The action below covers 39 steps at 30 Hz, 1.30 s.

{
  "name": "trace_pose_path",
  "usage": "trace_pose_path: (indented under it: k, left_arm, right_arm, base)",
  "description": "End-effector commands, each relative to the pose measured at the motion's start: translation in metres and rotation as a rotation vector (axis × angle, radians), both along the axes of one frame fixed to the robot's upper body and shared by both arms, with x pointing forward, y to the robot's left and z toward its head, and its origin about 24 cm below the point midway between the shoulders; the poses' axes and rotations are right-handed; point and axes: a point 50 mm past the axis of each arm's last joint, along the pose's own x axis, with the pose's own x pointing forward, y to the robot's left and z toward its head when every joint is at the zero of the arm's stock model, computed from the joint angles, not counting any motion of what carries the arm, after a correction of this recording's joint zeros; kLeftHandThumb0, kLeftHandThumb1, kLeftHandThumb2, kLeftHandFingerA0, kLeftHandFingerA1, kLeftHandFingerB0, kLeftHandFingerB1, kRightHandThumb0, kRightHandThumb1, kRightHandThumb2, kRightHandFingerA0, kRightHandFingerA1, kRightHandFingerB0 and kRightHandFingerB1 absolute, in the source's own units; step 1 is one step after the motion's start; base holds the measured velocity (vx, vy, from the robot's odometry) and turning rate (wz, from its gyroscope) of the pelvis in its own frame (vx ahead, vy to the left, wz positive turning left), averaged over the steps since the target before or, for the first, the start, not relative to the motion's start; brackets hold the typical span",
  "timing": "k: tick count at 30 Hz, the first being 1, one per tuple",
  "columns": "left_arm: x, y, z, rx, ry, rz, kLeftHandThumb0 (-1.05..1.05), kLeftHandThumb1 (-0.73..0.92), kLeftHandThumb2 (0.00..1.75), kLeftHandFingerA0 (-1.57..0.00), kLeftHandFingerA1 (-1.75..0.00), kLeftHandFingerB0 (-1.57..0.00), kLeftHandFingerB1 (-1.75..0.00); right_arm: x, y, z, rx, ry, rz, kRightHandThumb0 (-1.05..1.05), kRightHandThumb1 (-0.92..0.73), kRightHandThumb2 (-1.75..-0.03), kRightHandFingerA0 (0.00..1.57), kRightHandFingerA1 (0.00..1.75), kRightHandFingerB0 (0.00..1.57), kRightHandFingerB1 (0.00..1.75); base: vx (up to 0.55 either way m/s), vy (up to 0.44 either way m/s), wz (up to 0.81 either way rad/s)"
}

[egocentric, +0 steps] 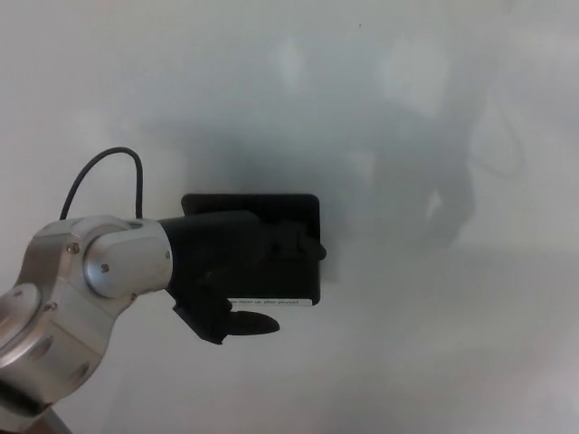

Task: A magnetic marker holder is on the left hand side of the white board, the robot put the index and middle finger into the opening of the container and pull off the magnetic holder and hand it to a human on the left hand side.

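Progress sits at the grip stage: the left hand (237, 271) covers the front of the black marker holder (262, 249), fingers (294, 242) curled over it and thumb (249, 323) below (whether two sit inside the opening, I cannot tell). Judging by its flush look, the holder clings to the whiteboard (434, 108), so pull-off and handover remain; only a cable (104, 167) is nearby, no person visible.

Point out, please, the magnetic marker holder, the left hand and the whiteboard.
magnetic marker holder (289, 210): head view, upper front face.
left hand (237, 271): head view, middle of the black hand.
whiteboard (452, 344): head view, bare surface.
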Motion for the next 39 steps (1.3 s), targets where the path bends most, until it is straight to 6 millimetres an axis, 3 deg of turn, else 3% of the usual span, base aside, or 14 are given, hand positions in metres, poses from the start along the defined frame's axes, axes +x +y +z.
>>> trace_pose_path:
  k: [1,2,3,4,22,23,24,26,27,33,34,36,37,39]
  left_arm:
    - [0.0,0.008,-0.001,0.058,0.039,0.044,-0.51,0.72,0.61,-0.27,-0.35,-0.03,-0.24]
    - [0.0,0.008,0.001,0.05,0.043,0.05,-0.31,0.57,1.05,0.0,-0.48,0.0,-0.5]
    - [0.0,0.008,0.002,0.039,0.05,0.057,-0.31,0.57,1.05,0.0,-0.48,0.0,-0.5]
    - [0.0,0.008,0.003,0.035,0.046,0.059,-0.51,0.7,0.64,-0.16,-0.35,-0.05,-0.18]
    - [0.003,0.015,0.034,0.038,-0.08,0.079,-0.48,0.68,0.63,-0.15,-0.34,-0.06,-0.19]
    - [0.004,0.014,0.033,0.067,-0.087,0.085,-0.53,0.51,0.86,0.0,-0.42,0.0,-0.28]
    - [0.005,0.013,0.032,0.099,-0.092,0.092,-0.53,0.51,0.86,0.0,-0.42,0.0,-0.28]
    - [0.006,0.012,0.031,0.116,-0.088,0.098,-0.54,0.49,0.84,-0.03,-0.43,0.0,-0.27]
    - [0.007,0.011,0.029,0.145,-0.084,0.101,-0.55,0.69,0.69,-0.09,-0.3,-0.06,-0.18]
    - [0.011,0.004,0.023,0.194,-0.071,0.096,-0.52,0.71,0.61,-0.05,-0.29,-0.02,-0.24]
    - [0.012,0.003,0.02,0.184,-0.051,0.1,-0.53,0.51,0.85,0.0,-0.34,0.0,-0.25]
    - [0.012,0.002,0.019,0.181,-0.042,0.102,-0.53,0.51,0.85,0.0,-0.34,0.0,-0.25]
    - [0.012,0.0,0.017,0.185,-0.042,0.098,-0.54,0.69,0.68,-0.06,-0.29,-0.05,-0.18]
    - [0.012,-0.002,0.015,0.188,-0.036,0.095,-0.53,0.71,0.61,-0.15,-0.33,-0.02,-0.24]
  right_arm:
    - [0.0,-0.005,0.001,-0.012,-0.008,-0.004,-0.48,-0.65,-0.59,0.86,0.67,0.45,0.53]
    - [0.0,-0.004,0.001,-0.013,-0.009,-0.002,-0.47,-0.65,-0.59,0.86,0.67,0.45,0.54]
    - [0.0,-0.004,0.001,-0.013,-0.011,0.0,-0.47,-0.65,-0.59,0.86,0.67,0.45,0.54]
    - [0.0,-0.004,0.001,-0.012,-0.01,0.001,-0.46,-0.65,-0.59,0.85,0.68,0.45,0.54]
    - [-0.001,-0.006,0.001,-0.013,-0.005,-0.011,-0.45,-0.64,-0.59,0.86,0.68,0.46,0.53]
    - [-0.001,-0.006,0.001,-0.012,-0.004,-0.011,-0.47,-0.65,-0.59,0.85,0.67,0.45,0.53]
    - [-0.001,-0.007,0.001,-0.012,-0.003,-0.01,-0.47,-0.65,-0.59,0.85,0.67,0.45,0.53]
    - [-0.001,-0.007,0.001,-0.008,-0.004,-0.012,-0.46,-0.64,-0.59,0.85,0.67,0.45,0.53]
    - [-0.002,-0.006,0.0,-0.006,-0.003,-0.013,-0.45,-0.64,-0.59,0.85,0.67,0.45,0.52]
    - [-0.001,-0.006,0.001,-0.01,-0.005,-0.014,-0.45,-0.64,-0.59,0.85,0.67,0.45,0.53]
    - [-0.001,-0.005,0.0,-0.012,-0.005,-0.013,-0.46,-0.64,-0.59,0.85,0.67,0.45,0.53]
    - [-0.001,-0.005,0.0,-0.012,-0.005,-0.012,-0.46,-0.64,-0.59,0.85,0.67,0.45,0.53]
    - [-0.001,-0.005,0.001,-0.009,-0.005,-0.011,-0.46,-0.65,-0.59,0.85,0.67,0.45,0.52]
    - [-0.001,-0.005,0.001,-0.004,-0.006,-0.012,-0.45,-0.64,-0.59,0.85,0.67,0.45,0.54]
  base:
    - [0.0,0.0,0.0]
    - [0.0,0.0,0.0]
    - [0.0,0.0,0.0]
    - [0.0,0.0,0.0]
    - [0.0,0.0,0.0]
    - [0.0,0.0,0.0]
    - [0.0,0.0,0.0]
    - [0.0,0.0,0.0]
    - [0.0,0.0,0.0]
    - [0.0,0.0,0.0]
    - [0.0,0.0,0.0]
    - [0.0,0.0,0.0]
    - [0.0,0.0,0.0]
    - [0.0,0.0,0.0]
